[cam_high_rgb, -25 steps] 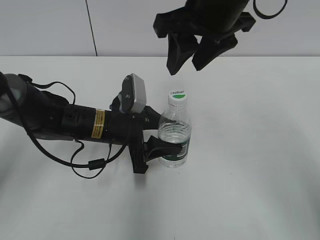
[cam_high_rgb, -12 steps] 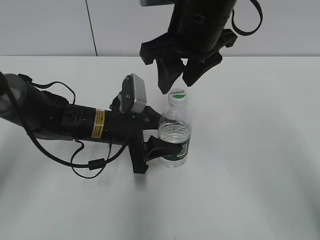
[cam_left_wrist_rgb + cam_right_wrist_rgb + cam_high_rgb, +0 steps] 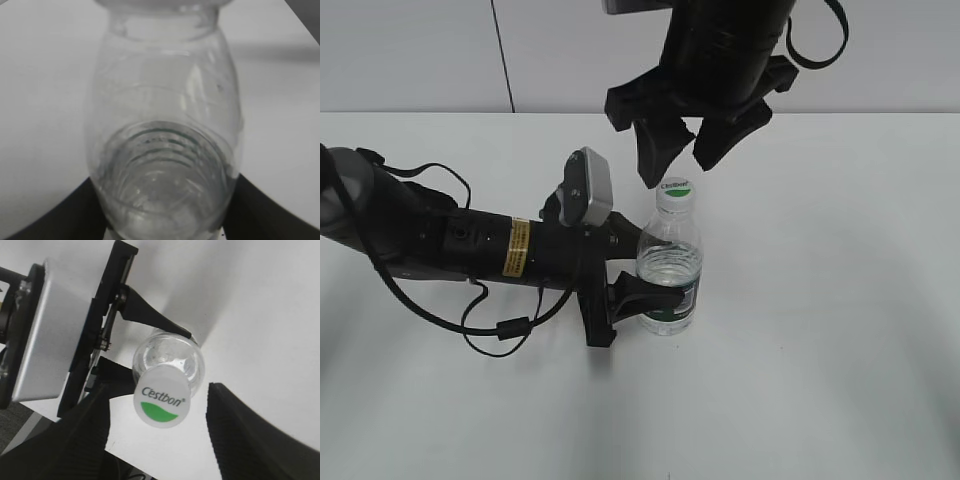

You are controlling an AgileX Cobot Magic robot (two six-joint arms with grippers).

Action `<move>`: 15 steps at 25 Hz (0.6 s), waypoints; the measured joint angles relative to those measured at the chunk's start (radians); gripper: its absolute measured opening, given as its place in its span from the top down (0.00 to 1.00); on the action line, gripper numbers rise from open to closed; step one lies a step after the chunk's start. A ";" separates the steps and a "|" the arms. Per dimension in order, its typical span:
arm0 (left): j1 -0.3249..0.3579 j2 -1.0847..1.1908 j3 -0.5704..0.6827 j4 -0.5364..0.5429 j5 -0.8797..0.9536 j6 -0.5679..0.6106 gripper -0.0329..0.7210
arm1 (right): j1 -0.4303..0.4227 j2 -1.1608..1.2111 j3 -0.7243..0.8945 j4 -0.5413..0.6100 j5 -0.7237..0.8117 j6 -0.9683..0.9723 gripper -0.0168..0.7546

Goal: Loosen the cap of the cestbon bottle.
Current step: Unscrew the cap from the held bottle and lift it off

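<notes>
The cestbon bottle [image 3: 670, 270] stands upright on the white table, clear and ribbed with a dark green label band. It fills the left wrist view [image 3: 165, 150]. My left gripper [image 3: 642, 300] is shut on its lower body from the left. The white cap [image 3: 675, 190] with a green mark is on the neck and also shows in the right wrist view [image 3: 162, 403]. My right gripper [image 3: 682, 160] is open just above the cap, its fingers [image 3: 250, 440] standing on either side of the cap without touching it.
The left arm [image 3: 450, 245] lies along the white table [image 3: 820, 300] at the left with its grey wrist camera [image 3: 588, 190] and loose black cables [image 3: 500, 325]. A pale wall runs behind the table.
My right gripper has come down and to the left from higher up, now hovering close over the cap. The left gripper and bottle have not moved.
</notes>
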 joint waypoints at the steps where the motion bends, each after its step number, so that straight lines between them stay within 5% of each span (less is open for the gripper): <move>1: 0.000 0.000 0.000 0.000 0.000 0.000 0.44 | 0.000 0.001 0.002 0.014 0.000 0.000 0.37; 15: 0.000 0.000 0.000 0.000 0.000 0.000 0.44 | 0.000 0.007 0.016 0.009 0.002 0.025 0.37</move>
